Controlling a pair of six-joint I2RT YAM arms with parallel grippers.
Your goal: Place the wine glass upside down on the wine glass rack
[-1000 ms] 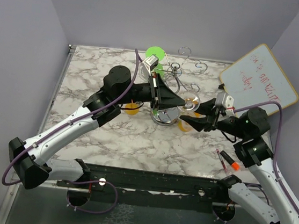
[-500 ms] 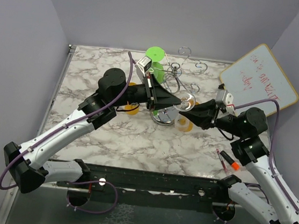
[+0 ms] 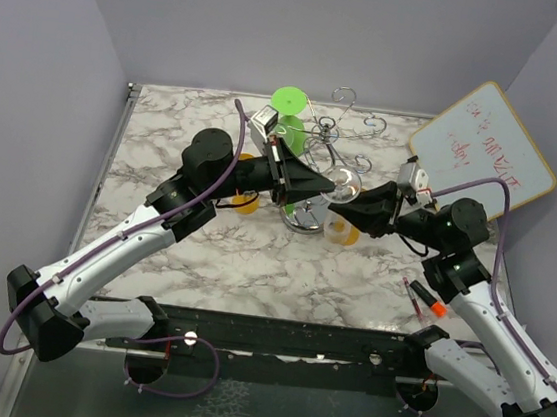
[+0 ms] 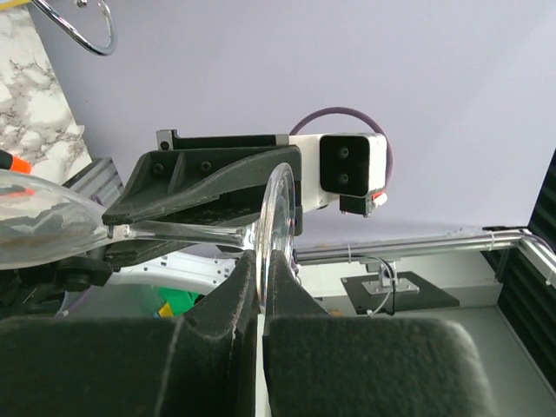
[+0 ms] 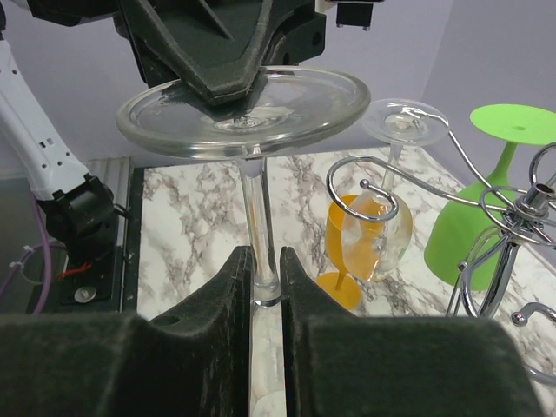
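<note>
A clear wine glass is held between both grippers, beside the chrome wine glass rack. My left gripper is shut on the rim of the glass's round foot, which the left wrist view shows edge-on between the pads. My right gripper is shut on the stem; in the right wrist view the stem rises to the foot. The bowl points away from the left gripper. The rack's curled hooks are just behind the held glass.
A green glass and another clear glass hang on the rack. Orange glasses stand on the marble table near the rack's round base. A whiteboard leans at the right, a marker lies below it.
My right gripper has moved left to the glass and closed on its stem. My left gripper has carried the glass slightly left.
</note>
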